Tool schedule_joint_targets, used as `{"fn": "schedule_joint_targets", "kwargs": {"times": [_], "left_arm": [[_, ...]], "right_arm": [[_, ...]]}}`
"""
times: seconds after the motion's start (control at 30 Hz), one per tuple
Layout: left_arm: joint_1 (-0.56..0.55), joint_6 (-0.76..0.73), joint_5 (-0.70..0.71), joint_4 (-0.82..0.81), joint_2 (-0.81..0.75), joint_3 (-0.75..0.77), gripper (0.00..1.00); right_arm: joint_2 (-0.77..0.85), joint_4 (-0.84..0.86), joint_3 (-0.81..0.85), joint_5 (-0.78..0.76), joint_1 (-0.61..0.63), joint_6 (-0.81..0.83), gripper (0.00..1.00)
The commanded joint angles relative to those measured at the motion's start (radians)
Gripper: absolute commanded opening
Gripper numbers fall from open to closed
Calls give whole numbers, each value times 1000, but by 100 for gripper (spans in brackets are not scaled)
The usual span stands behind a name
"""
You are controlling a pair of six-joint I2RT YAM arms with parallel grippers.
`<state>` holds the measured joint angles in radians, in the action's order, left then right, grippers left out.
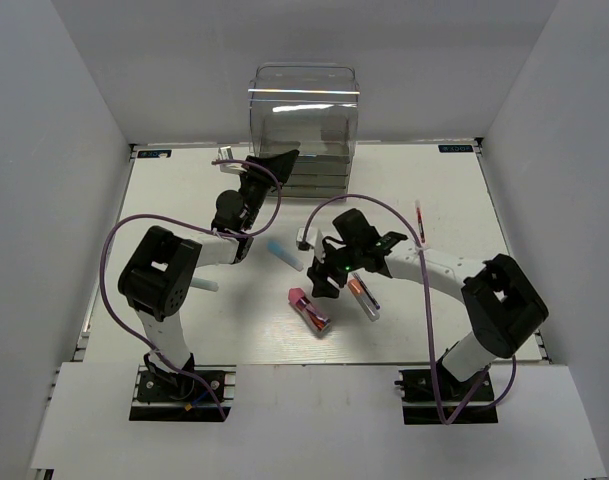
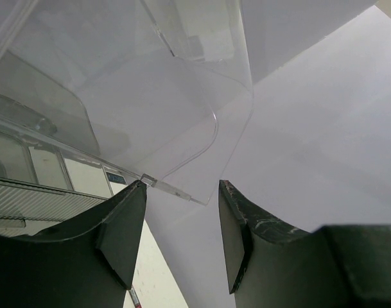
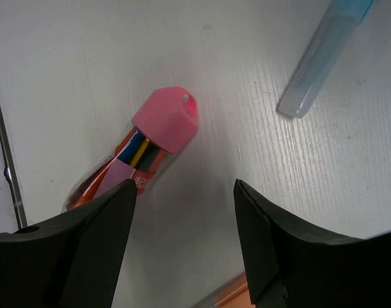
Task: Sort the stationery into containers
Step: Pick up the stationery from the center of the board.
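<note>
Left end effector, top view: the left end effector is up against the front left corner of the clear box, above the stacked drawers; how wide it stands cannot be read from here.
Right end effector, top view: the right end effector points down at the surface, just beside the upper end of the pink-red tube.
Stationery, top view: all of it lies loose on the surface, outside the box. The blue-capped marker is between the two arms, the orange-tipped pen is just right of the tube, and a thin pen is further right, beside the right arm.
End effector, left wrist view: released, with the fingers apart and nothing between them.
Box, left wrist view: a clear wall with a rounded lower corner ends just above the gap; drawer fronts show at the left.
End effector, right wrist view: released and empty, with the fingers part open over the surface.
Tube, right wrist view: it lies tilted, pink cap toward the upper right, with coloured sticks visible through its clear body; whether the left finger touches it cannot be told.
Marker, right wrist view: upper right, apart from the tube.
</note>
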<state>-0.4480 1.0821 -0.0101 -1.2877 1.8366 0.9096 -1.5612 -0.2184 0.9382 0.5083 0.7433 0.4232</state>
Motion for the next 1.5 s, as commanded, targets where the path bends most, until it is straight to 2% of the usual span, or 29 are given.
{"fn": "schedule_joint_targets", "kwargs": {"times": [0.0, 0.13, 0.4, 0.9, 1.27, 1.33, 1.47], "left_arm": [[8, -1, 2, -101, -25, 35, 59], [8, -1, -7, -101, -25, 35, 59], [8, -10, -7, -91, -25, 45, 59], [8, -10, -7, -64, -25, 63, 59], [17, -10, -16, -64, -16, 63, 60], [17, -10, -16, -64, -7, 63, 60], [17, -1, -16, -73, -7, 63, 60]], "right_arm": [[-22, -15, 65, -17, 25, -17, 68], [-30, -36, 85, -8, 50, 2, 73], [-80, -78, 132, -63, 100, 0, 73], [-128, -12, 116, -132, 182, -67, 75], [-244, -18, 152, -209, 219, -139, 76], [-257, -22, 156, -224, 222, -146, 75], [-263, -55, 162, -231, 215, -139, 54]]}}
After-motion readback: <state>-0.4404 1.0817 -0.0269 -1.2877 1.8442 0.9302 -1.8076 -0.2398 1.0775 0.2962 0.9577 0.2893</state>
